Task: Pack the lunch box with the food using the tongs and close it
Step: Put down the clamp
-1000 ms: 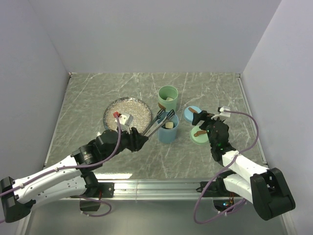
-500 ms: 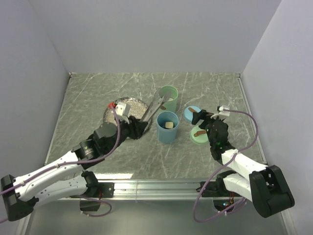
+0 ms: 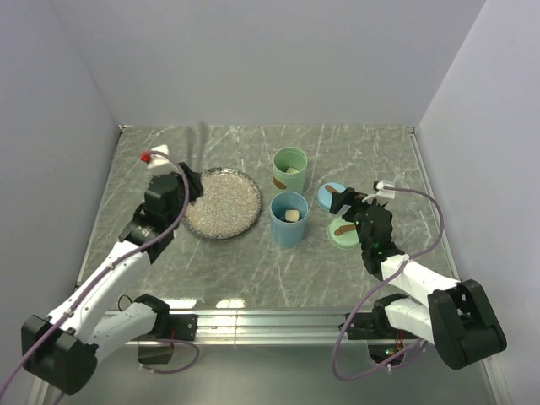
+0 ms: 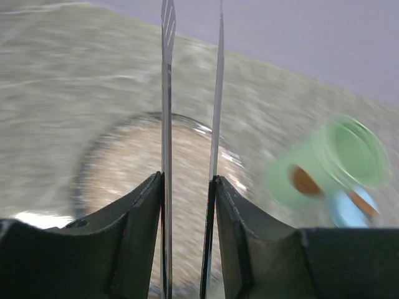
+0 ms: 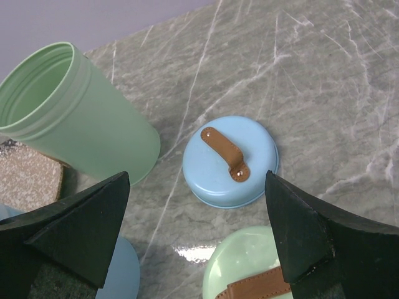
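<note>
Silver tongs (image 4: 166, 124), clamped in the left hand (image 4: 187, 180), jut straight forward from it; the right hand (image 5: 196, 180) is spread apart.

Green cup (image 3: 289, 169), blue cup (image 3: 288, 218), blue lid (image 3: 334, 196) and green lid (image 3: 344, 232) cluster between plate (image 3: 221, 202) and right edge, gaps narrow. Bench (image 3: 253, 139) open along far edge.

Left wrist view: the plate (image 4: 118, 168) at centre and the green cup (image 4: 330, 162) at right are smeared by blur, and the tongs (image 4: 166, 124) run off the top edge. Right wrist view: the bottom edge cuts off the green lid (image 5: 249, 265).
</note>
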`<state>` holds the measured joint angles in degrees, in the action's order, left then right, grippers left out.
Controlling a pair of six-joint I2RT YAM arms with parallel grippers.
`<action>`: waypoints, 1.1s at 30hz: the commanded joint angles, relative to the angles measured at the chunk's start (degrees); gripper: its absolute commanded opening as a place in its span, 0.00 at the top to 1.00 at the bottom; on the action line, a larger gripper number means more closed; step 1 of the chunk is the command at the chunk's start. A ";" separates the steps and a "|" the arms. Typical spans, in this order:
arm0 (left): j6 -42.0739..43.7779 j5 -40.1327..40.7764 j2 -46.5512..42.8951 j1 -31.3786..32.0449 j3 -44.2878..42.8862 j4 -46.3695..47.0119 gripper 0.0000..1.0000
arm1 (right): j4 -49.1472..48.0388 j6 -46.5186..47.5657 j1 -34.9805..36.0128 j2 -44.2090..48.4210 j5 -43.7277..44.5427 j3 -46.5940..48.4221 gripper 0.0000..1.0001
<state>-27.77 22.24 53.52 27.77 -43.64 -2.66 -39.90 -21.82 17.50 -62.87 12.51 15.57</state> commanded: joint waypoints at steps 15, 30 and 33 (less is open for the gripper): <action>-9.06 9.57 9.67 -20.82 4.53 -3.32 0.57 | -3.34 0.73 0.43 -2.17 -0.65 3.32 0.05; -8.36 9.40 18.73 -22.32 2.15 -8.76 0.58 | -3.87 0.73 0.43 -2.08 -1.79 3.24 0.05; -7.56 8.53 19.08 -22.41 2.15 -9.91 0.58 | -3.87 0.73 0.35 -2.08 -1.88 3.23 0.05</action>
<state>-35.70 29.91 72.64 5.69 -38.70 -11.75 -41.12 -21.58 17.50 -66.13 10.85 17.02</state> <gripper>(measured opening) 0.425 0.954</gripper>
